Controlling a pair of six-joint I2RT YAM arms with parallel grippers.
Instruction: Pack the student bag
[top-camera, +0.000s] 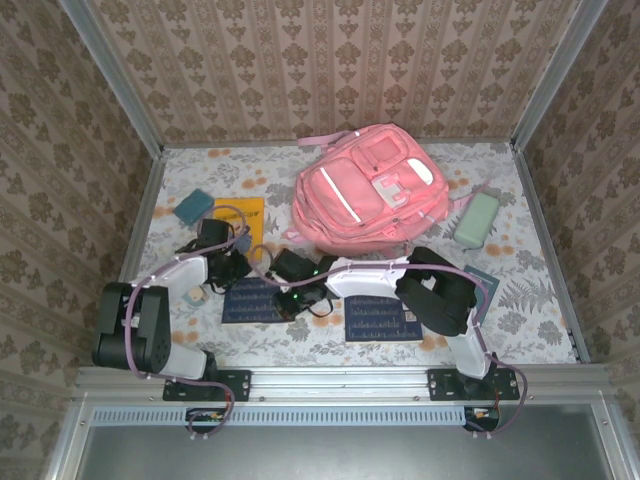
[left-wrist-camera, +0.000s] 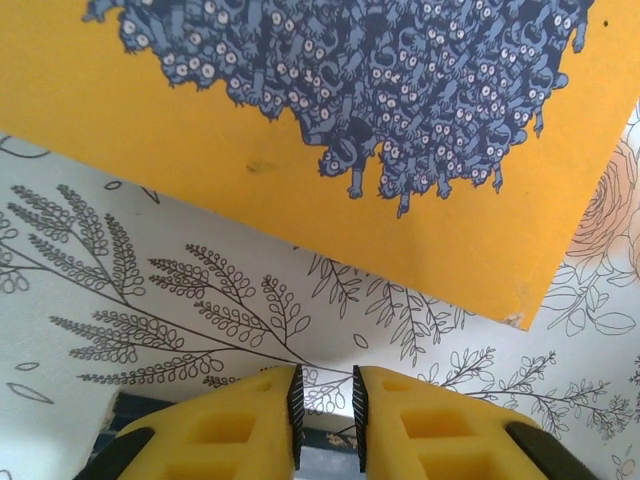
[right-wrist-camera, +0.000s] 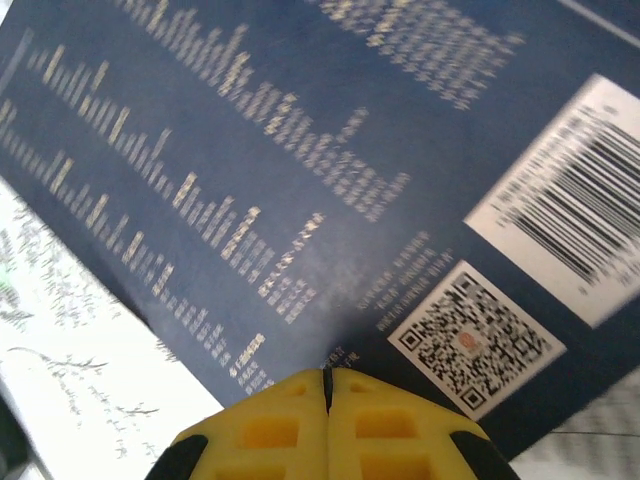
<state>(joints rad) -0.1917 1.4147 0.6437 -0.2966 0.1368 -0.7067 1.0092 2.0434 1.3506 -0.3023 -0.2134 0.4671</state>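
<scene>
The student bag (top-camera: 370, 195), a large pink backpack, lies flat at the back centre of the table. My left gripper (top-camera: 228, 268) hovers between a yellow book (top-camera: 240, 215) and a dark blue book (top-camera: 252, 300). In the left wrist view the left gripper (left-wrist-camera: 325, 400) has its jaws a narrow gap apart. Patterned cloth shows through the gap, and the dark book's edge (left-wrist-camera: 325, 447) shows low in it. The yellow book (left-wrist-camera: 200, 120) lies just ahead. My right gripper (top-camera: 288, 298) is over the same dark blue book. The right gripper (right-wrist-camera: 327, 378) is shut on the book's corner, holding it.
A second dark blue book (top-camera: 380, 320) lies near the front centre. A green pencil case (top-camera: 477, 220) sits right of the bag, with a dark teal book (top-camera: 482, 280) in front of it. A teal item (top-camera: 193, 207) lies at the far left. Walls close in three sides.
</scene>
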